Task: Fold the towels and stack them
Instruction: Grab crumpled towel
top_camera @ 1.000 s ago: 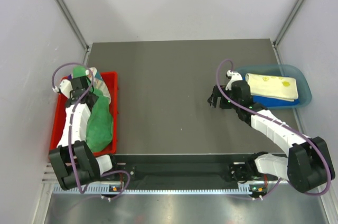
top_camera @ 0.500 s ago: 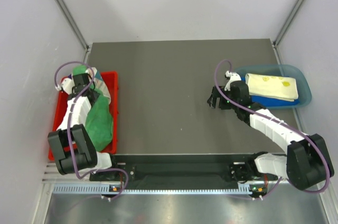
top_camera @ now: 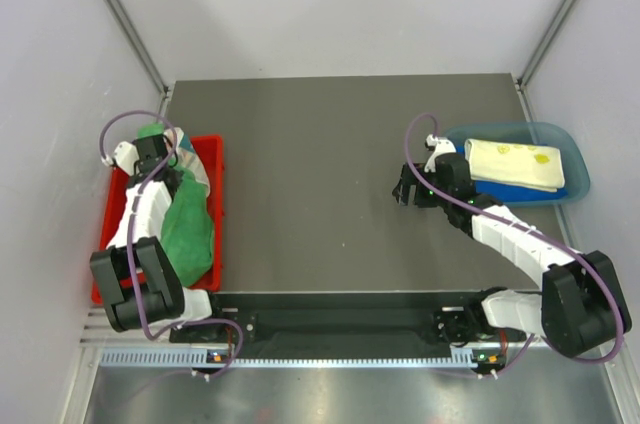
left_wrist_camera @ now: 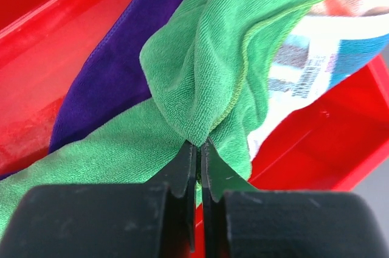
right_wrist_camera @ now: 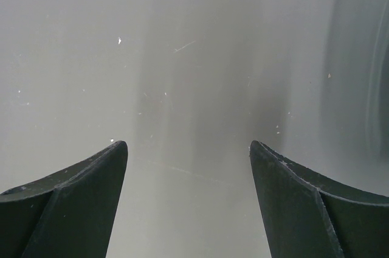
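Clamping the left gripper's (left_wrist_camera: 199, 148) fingers together on a raised fold of the green towel (left_wrist_camera: 206, 69), touching a purple towel (left_wrist_camera: 115, 69) on one side and a white printed towel (left_wrist_camera: 328, 51) on the other, lying in the red tray (left_wrist_camera: 55, 33) at the table's (top_camera: 320, 174) left edge. Spreading the right gripper's (right_wrist_camera: 187, 148) fingers wide over bare table, gripping nothing, near the blue bin (top_camera: 579, 172) holding a folded pale yellow towel (top_camera: 515, 162) atop a blue towel (top_camera: 520, 193).
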Robot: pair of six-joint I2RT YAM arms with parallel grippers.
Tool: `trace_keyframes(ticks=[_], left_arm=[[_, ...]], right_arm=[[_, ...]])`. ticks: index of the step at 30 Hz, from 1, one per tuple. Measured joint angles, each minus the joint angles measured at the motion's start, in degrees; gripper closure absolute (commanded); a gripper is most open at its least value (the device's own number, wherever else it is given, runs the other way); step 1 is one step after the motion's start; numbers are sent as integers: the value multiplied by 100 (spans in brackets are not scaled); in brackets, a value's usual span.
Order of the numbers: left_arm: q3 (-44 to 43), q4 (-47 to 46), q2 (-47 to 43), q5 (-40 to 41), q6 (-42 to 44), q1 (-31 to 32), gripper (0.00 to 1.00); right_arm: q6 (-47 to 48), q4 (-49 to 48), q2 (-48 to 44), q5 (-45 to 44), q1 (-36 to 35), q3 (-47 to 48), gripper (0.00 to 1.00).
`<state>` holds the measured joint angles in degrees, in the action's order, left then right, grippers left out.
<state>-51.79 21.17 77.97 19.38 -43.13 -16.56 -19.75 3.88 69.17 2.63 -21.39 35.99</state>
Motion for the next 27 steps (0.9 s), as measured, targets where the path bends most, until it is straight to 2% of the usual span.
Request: trace_keyframes(ticks=[16, 27], left_arm=[[-136, -2, -1322, -225, 243, -7, 100], [-136, -17, -1738, -964, 509, -7, 100]], right_arm=[[0, 0, 0, -22, 0, 0, 19], [0, 2, -20, -57, -26, 0, 19]])
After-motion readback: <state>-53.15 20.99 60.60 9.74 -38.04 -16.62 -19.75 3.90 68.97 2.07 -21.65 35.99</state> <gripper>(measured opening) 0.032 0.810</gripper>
